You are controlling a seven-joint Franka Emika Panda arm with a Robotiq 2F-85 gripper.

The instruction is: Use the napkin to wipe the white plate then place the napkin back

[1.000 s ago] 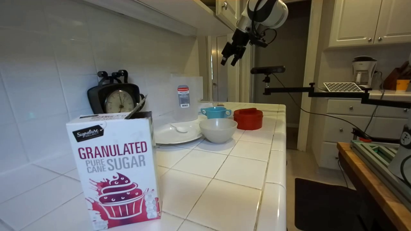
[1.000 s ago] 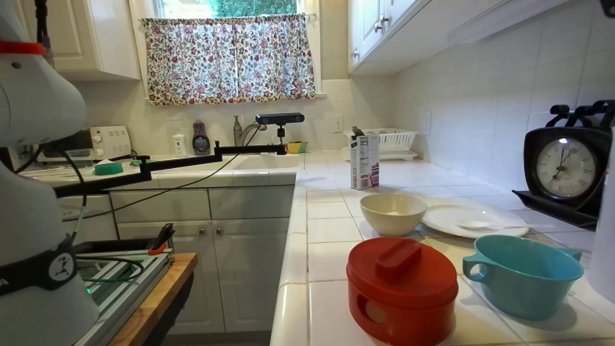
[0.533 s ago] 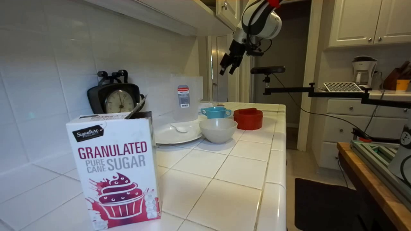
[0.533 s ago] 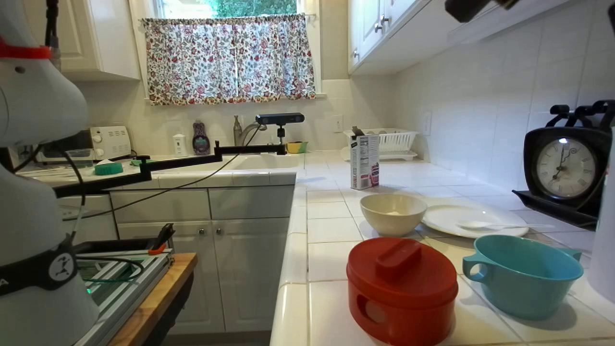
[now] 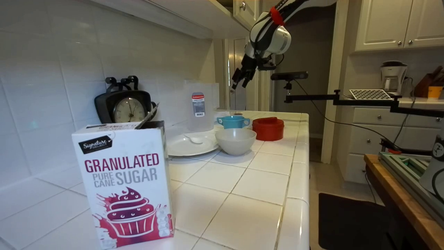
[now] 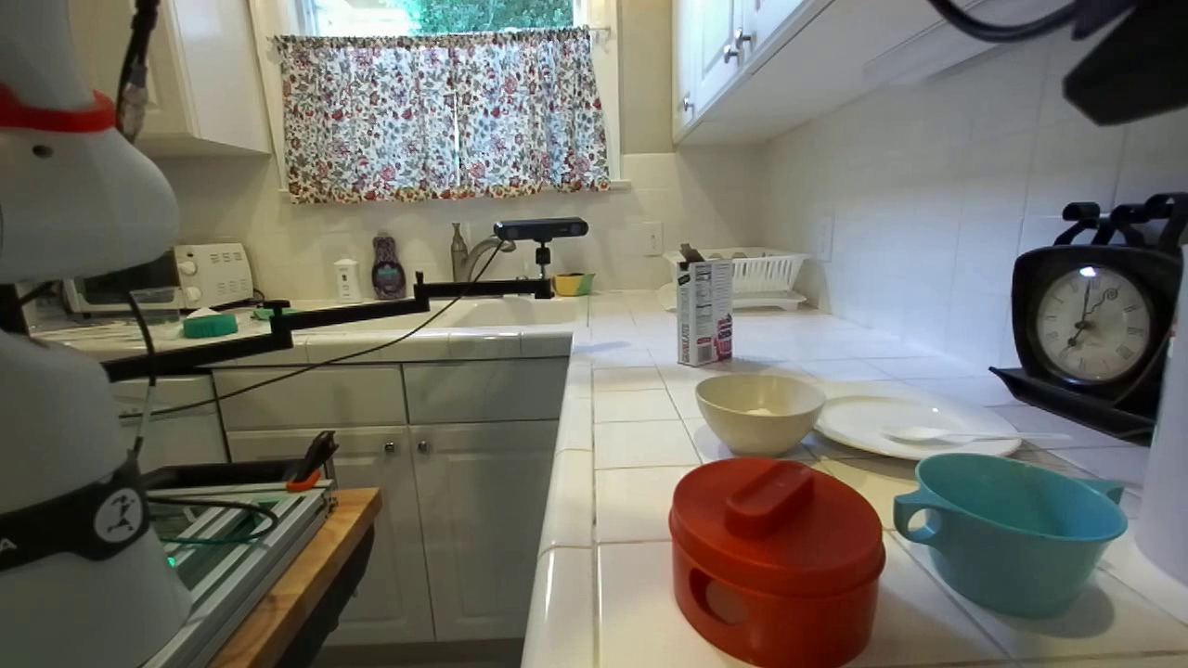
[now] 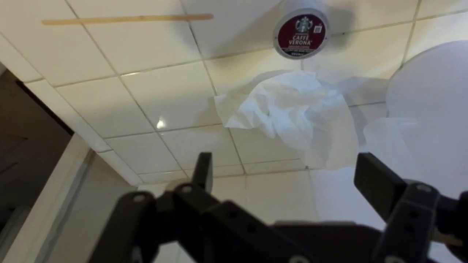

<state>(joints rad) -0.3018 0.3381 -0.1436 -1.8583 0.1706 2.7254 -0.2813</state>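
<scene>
The tool [image 7: 286,170] is hanging above the desk [image 5: 242,208], its jaws standing wide apart. The crumpled napkin [image 7: 292,113] is lying on the desk near a coffee pod [image 7: 301,34]. Farther out, the white plate [image 5: 187,149] is bearing a spoon [image 5: 195,140] and sitting beside the bowl [image 5: 236,142].

Sugar box [image 5: 125,187], black clock [image 6: 1091,325], white bowl [image 6: 756,429], lidded red pot [image 6: 775,557], blue cup [image 6: 1021,561]

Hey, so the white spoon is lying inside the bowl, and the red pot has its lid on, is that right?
Not quite: both exterior views show the white spoon lying on the white plate, not inside the bowl. The rest is right: the red pot has its lid on.
</scene>
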